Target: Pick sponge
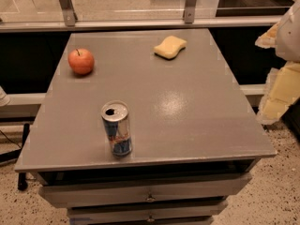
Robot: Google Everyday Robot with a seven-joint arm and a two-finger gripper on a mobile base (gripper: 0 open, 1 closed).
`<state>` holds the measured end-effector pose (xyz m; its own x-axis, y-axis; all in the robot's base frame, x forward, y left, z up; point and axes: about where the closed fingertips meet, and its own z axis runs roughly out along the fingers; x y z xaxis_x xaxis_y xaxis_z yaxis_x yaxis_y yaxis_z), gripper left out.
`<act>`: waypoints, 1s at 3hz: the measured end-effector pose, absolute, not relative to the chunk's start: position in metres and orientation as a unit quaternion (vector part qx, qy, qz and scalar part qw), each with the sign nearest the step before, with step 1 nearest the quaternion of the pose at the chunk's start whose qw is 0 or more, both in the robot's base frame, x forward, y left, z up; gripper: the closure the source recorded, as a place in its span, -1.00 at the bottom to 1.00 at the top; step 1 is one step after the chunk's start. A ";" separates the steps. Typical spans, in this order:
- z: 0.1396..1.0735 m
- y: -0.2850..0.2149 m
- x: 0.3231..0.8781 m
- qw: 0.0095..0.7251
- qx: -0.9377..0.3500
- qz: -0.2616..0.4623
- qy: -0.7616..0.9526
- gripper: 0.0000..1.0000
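The sponge is a pale-yellow foam pad with a wavy outline. It lies flat on the grey table top, at the far side and right of centre. My gripper is at the right edge of the view, beyond the table's right side and above floor level. Its pale-yellow blocky fingers stand apart and hold nothing. The gripper is to the right of the sponge and a little nearer the camera, not touching it.
A red apple sits at the far left of the table. An opened drink can stands upright near the front edge. Drawers are below the top. A rail with metal posts runs behind the table.
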<state>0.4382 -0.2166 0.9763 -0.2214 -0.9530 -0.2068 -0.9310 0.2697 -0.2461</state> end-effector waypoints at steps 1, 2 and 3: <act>0.976 -0.217 0.438 0.159 -0.603 -0.035 0.781 -1.00; 0.977 -0.206 0.445 0.171 -0.615 -0.035 0.769 -1.00; 0.963 -0.182 0.476 0.198 -0.627 -0.020 0.753 -1.00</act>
